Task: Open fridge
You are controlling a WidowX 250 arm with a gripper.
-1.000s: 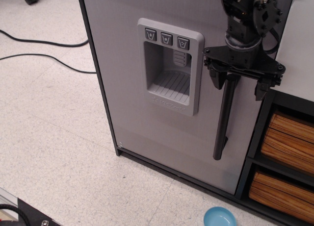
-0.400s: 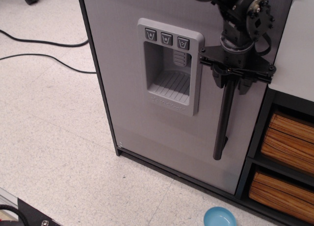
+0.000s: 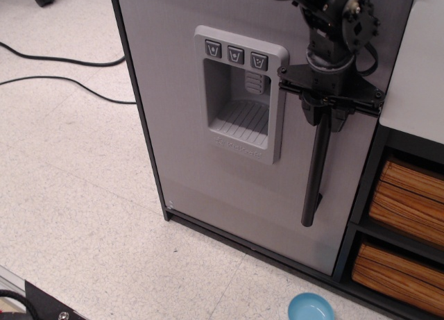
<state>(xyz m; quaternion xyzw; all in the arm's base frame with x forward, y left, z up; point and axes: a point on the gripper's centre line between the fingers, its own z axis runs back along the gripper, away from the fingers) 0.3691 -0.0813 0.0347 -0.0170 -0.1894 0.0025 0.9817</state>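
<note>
The fridge point(image 3: 177, 132) fills the middle of the view: a flat grey door in a black frame, closed. Its moulded dispenser recess point(image 3: 239, 98) with three buttons sits at the upper centre. The vertical black bar handle point(image 3: 316, 178) runs down the door's right side. My gripper point(image 3: 325, 116) comes in from the top right and its two black fingers are shut on the upper part of the handle, one on each side. The handle's top end is hidden behind the gripper.
A black shelf unit with wood-grain drawers point(image 3: 409, 198) stands directly right of the fridge. A blue bowl point(image 3: 310, 308) lies on the floor at the bottom edge. Black cables point(image 3: 62, 77) run over the floor at the left.
My gripper has shifted a little left over the handle and its fingers have closed from wide open onto the bar. The door has not moved.
</note>
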